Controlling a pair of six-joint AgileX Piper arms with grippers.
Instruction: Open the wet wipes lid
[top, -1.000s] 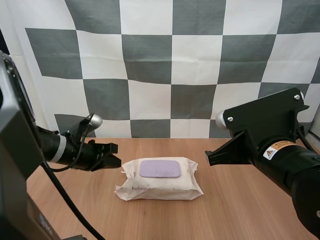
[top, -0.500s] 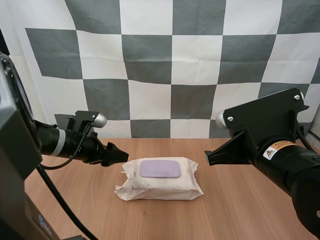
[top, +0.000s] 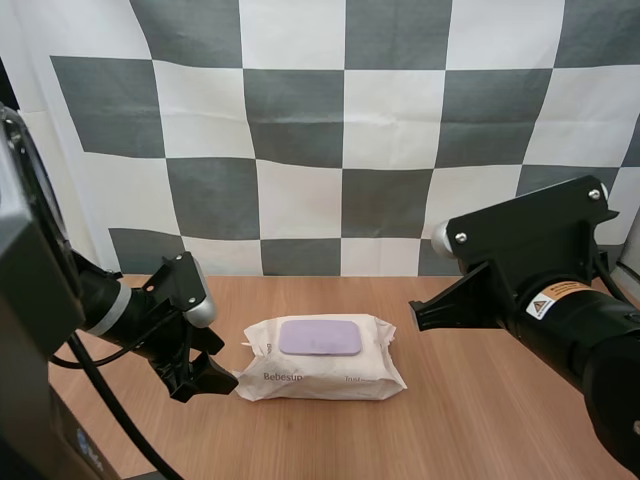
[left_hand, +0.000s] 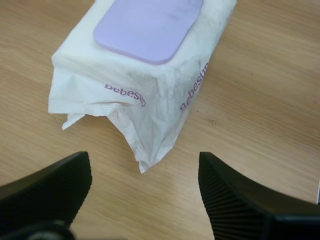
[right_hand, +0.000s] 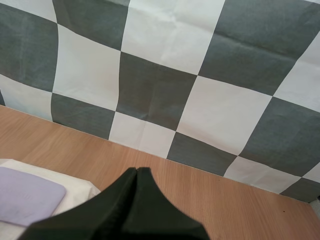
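Swinging down and round within the last second, the left gripper (top: 216, 379) has left its place level with the lid (top: 320, 337) at the left of centre in the high view. It now sits lower in the frame, at the near left corner of the pack of wipes (top: 320, 366), with its tips aimed at the pack's end. The pack has not shifted: it lies flat at the centre of the table (top: 480, 420), and its purple lid is flat and shut on top. The right gripper (right_hand: 136, 174) has held its place, raised at the right of centre and well apart from the pack. I judge this a lining-up move. The left gripper looks set to pin or hold the pack's end, and no lifting of the lid has begun.

From above, the left gripper's tips read as a dark clump just beside the wrapper, with no telling how wide they stand. The left wrist view settles that: the fingers are spread wide, ribbed faces turned inward. The crimped end corner of the pack is just ahead of the gap, and nothing is touching. The right wrist view shows that arm's fingers pressed together into one dark wedge, holding nothing, with a corner of the lid beyond. Only the high view places both arms about the pack at once.
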